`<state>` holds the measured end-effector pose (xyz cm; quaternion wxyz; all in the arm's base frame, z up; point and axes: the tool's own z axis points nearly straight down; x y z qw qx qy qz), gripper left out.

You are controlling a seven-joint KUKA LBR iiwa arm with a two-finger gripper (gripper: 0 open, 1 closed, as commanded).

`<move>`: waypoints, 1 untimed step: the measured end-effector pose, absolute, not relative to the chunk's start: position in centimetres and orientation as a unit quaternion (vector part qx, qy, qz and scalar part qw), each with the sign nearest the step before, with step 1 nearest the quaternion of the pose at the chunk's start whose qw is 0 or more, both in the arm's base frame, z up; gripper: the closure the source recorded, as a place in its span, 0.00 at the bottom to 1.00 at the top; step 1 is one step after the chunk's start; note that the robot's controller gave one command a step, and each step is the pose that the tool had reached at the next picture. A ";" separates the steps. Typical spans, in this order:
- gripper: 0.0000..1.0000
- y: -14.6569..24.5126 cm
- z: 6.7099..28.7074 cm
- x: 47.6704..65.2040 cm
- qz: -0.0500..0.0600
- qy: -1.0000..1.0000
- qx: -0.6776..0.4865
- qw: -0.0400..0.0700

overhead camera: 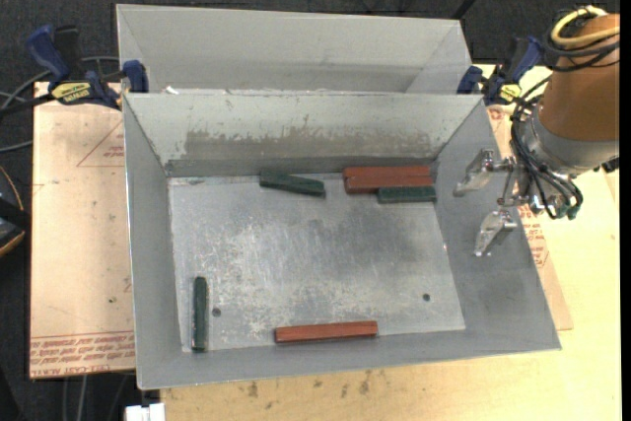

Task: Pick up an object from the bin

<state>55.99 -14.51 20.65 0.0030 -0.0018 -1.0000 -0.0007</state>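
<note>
Nearest the pincer (470, 219) we see a brown-red bar (388, 177) along the back wall of the bin (296, 123), a short dark green bar (406, 195) touching its front edge. The pincer hangs over the bin's sloping right wall, fingers (490, 234) spread and, as far as we can tell, empty. Farther off lie a second green bar (291, 183) at the back, a green stick (200, 314) front left and a red bar (325, 333) in front.

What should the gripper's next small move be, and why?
Probably a short slide left, toward the red bar at the far wall and the green bar beside it. The gripper hangs open over the bin's right wall, holding nothing, and those two bars lie nearest to it.
</note>
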 end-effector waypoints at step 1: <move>0.00 -14.4 21.1 56.2 0.000 -1.000 0.000 -0.001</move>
